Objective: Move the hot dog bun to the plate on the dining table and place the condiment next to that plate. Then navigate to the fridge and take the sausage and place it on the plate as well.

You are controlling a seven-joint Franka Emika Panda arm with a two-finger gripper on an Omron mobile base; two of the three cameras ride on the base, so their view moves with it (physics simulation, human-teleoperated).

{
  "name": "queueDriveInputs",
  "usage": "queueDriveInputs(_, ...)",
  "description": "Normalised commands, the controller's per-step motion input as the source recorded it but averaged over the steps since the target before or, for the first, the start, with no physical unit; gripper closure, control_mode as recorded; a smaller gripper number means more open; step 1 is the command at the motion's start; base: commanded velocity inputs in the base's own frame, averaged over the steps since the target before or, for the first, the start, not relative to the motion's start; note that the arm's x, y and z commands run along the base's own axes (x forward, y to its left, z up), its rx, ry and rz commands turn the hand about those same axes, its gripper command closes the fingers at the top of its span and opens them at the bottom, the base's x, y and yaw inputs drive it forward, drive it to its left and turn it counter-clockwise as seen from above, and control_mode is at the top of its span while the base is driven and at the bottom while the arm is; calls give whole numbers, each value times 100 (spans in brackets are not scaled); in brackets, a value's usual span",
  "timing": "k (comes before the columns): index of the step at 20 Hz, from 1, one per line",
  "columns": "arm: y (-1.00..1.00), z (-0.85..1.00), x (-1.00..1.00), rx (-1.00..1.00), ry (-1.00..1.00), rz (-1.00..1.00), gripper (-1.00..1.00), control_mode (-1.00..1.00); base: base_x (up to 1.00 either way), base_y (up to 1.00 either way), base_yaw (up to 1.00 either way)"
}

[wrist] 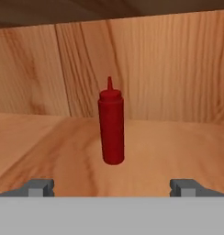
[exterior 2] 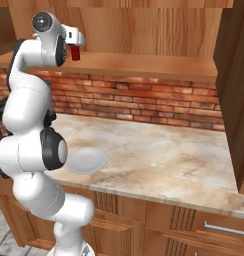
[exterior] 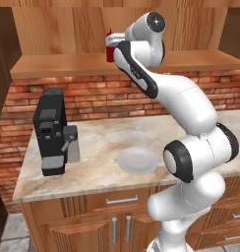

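Presently, operator, your arm is raised to the wooden shelf above the brick-backed counter. From the hand camera, the condiment stands upright on that shelf, a slim dark red squeeze bottle with its pointed nozzle up, close to the wooden back panel. Your gripper faces it squarely with its jaws spread wide; the two grey fingertips show far apart at the bottom of that view, one on either side of the bottle, and neither touches it. Nothing is held.

From the left base camera, a sliver of the red bottle shows just behind the white wrist at shelf height. From the right base camera, the bottle appears just beyond the hand, on the shelf.

On the marbled counter below, a plain white plate lies flat near the front edge. A black coffee machine stands at the counter's left end, well apart from that plate.
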Motion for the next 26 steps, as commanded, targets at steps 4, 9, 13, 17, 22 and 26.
queueDriveInputs(4,0,0,44,10,0,4,-100,-100,0,0,0)
queueDriveInputs(9,0,0,42,8,0,5,-100,-100,0,0,0)
queueDriveInputs(13,0,0,38,3,0,1,-100,-100,0,0,0)
queueDriveInputs(17,0,0,32,0,0,2,-100,-100,0,0,0)
queueDriveInputs(22,0,0,28,0,0,3,-100,-100,0,0,0)
queueDriveInputs(26,1,-1,26,0,0,3,-100,-100,0,0,0)
